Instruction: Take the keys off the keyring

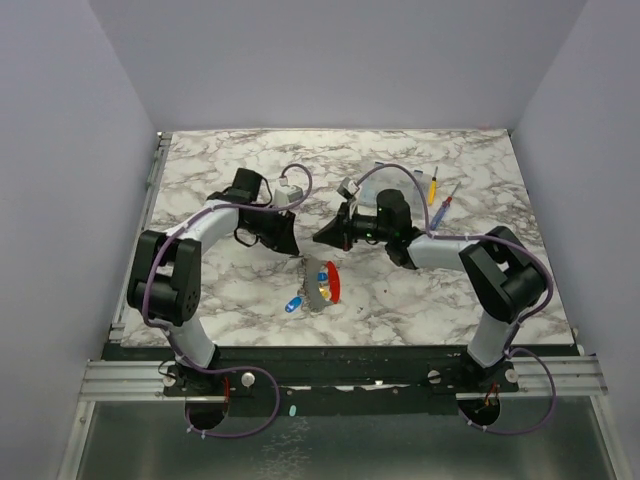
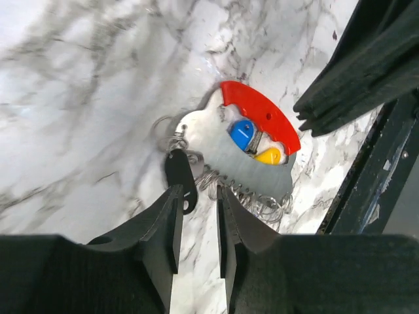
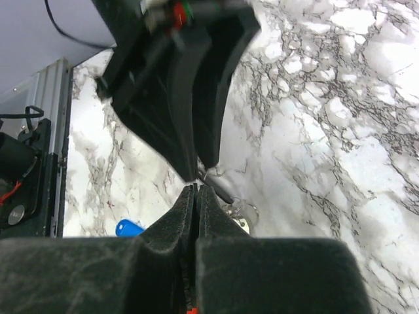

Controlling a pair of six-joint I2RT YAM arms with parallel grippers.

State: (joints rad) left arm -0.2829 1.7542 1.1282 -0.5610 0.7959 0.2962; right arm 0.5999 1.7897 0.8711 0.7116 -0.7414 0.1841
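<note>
Keys (image 1: 320, 282): a small bunch on a wire keyring (image 2: 262, 204), fastened with a grey plate (image 2: 208, 140) that carries a red arc (image 2: 258, 112). It lies on the marble worktop (image 1: 220, 180) between the arms, just nearer the bases than both claw tips. One blue-headed key (image 1: 293, 304) lies apart, just left of the bunch, so we judge the task partly done.

Left claw (image 2: 198, 196): jaws apart by a narrow gap, nothing visibly between them. A blurred black tab (image 2: 181, 175) sits just beyond the tips.

Right claw (image 3: 196, 190): jaws pressed together. We cannot tell whether a wire is pinched in them.

Risks, in our judgement:
- With the left jaws parted, the bunch has no firm hold, and a pull from one side may drag the whole bunch across the worktop.
- The rings are thin and tangled, so a closing claw may catch several coils, or the plate, instead of one key.
- The two claws work tip to tip and could collide.

Views compared:
- Left wrist best shows the blue and yellow heads against the plate and the coiled rings.
- Right wrist alone shows its shut jaws closely.
- Top view alone shows the screwdrivers (image 1: 438, 195), well apart at far right.
</note>
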